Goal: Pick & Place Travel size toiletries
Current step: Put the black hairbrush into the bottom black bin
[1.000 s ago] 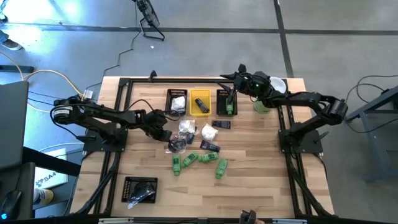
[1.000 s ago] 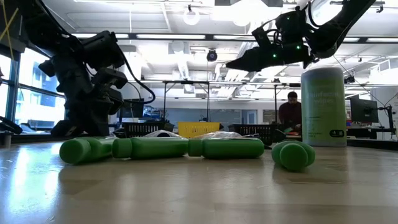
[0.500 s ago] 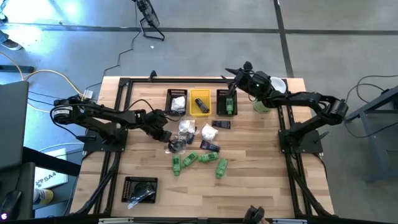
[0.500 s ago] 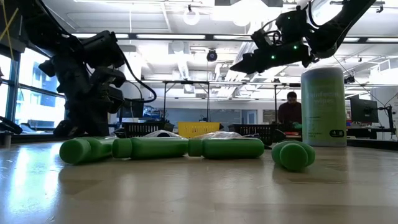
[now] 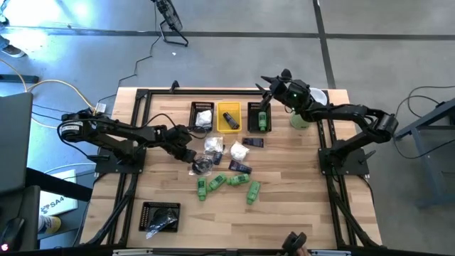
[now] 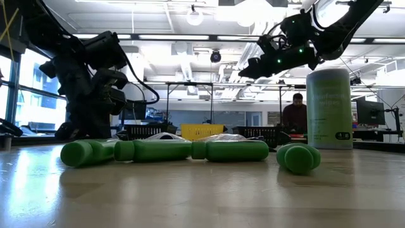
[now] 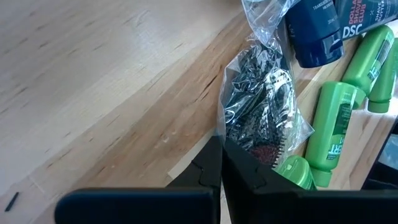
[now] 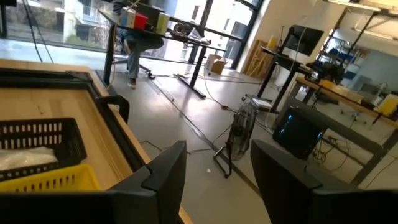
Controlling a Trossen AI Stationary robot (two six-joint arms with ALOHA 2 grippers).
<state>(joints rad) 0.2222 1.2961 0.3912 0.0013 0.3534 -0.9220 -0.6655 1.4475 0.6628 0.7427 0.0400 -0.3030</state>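
Observation:
Several green bottles (image 5: 227,181), dark blue tubes (image 5: 239,167) and white packets (image 5: 213,146) lie on the wooden table's middle. A clear bag with a black brush (image 7: 261,106) lies beside them. My left gripper (image 5: 190,156) is low at that bag, shut at its edge. My right gripper (image 5: 266,80) hangs open and level above the table's far edge, near the black bin with one green bottle (image 5: 259,117). Nothing is between its fingers (image 8: 217,168). My left gripper pinches the clear bag's edge (image 7: 219,127) between its two fingertips, at the end of the bag nearest the arm. The fingers slant down from the table's left side. The bag lies flat on the table, its film slack.
Three small bins stand in a row at the far side: a black one holding a white packet (image 5: 202,116), a yellow one (image 5: 229,117), and the black one with one bottle. Another black bin (image 5: 160,215) sits near the front left. A tall pale-green cylinder (image 6: 329,107) stands at far right.
My right gripper has swung about its wrist from pointing toward the table's left to pointing more toward the far edge, staying open at the same height. The left arm and the bag have kept still.

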